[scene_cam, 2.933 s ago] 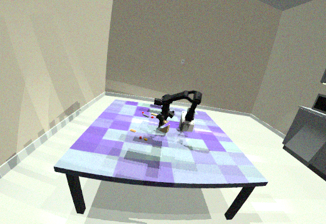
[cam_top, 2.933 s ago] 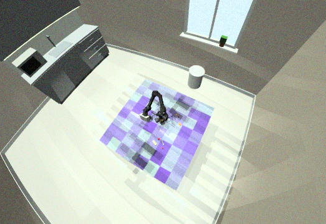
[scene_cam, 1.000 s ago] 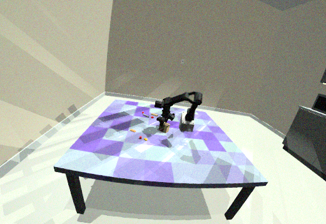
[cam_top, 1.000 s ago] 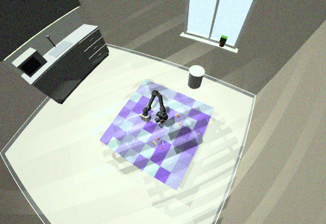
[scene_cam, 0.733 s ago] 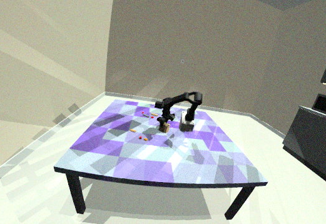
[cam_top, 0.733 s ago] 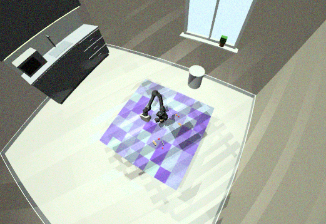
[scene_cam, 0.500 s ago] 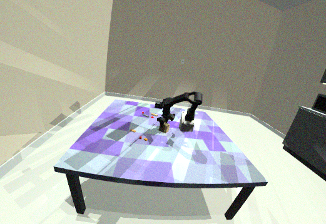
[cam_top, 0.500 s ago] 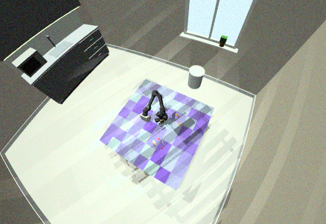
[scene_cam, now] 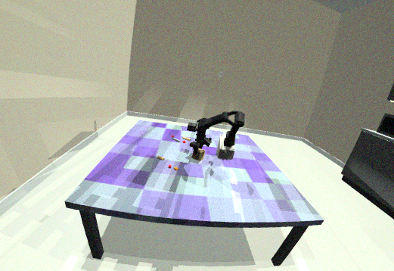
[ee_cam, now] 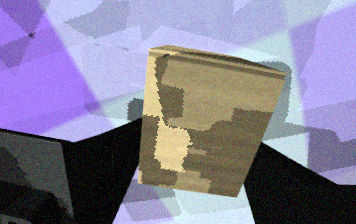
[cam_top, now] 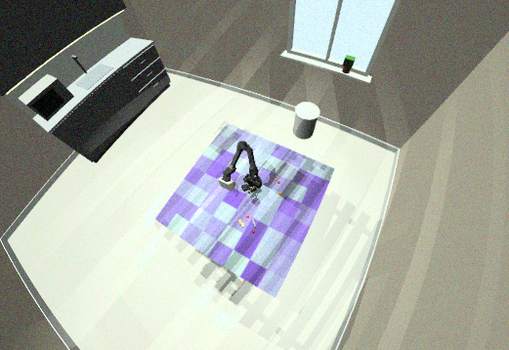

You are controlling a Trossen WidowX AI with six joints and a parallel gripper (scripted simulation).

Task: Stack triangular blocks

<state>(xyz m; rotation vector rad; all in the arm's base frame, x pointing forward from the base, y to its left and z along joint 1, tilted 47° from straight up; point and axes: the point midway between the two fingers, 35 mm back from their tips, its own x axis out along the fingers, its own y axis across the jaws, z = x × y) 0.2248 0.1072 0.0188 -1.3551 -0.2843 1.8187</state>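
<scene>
My gripper (cam_top: 251, 187) (scene_cam: 197, 150) (ee_cam: 193, 130) is shut on a wooden triangular block (ee_cam: 215, 95), with one finger at each side of it. The block's broad flat face is toward the wrist camera. A thin strip of wood, apparently the lower triangular block (ee_cam: 200, 54), shows along its far edge in the wrist view. The rest of the lower block is hidden beneath the held one. In the exterior view the wood (scene_cam: 199, 155) below the fingers looks like one compact lump at the table. Whether the sloped faces touch, and whether the ends are even, I cannot tell.
The robot base (cam_top: 227, 184) (scene_cam: 226, 152) stands beside the blocks. Small red pieces (cam_top: 247, 217) (scene_cam: 169, 166), orange pieces (cam_top: 280, 194) (scene_cam: 160, 158), a tan piece (cam_top: 241, 223) (scene_cam: 186, 138) and a thin grey piece (cam_top: 254, 223) (scene_cam: 175, 139) lie scattered on the patchwork table (scene_cam: 192, 208).
</scene>
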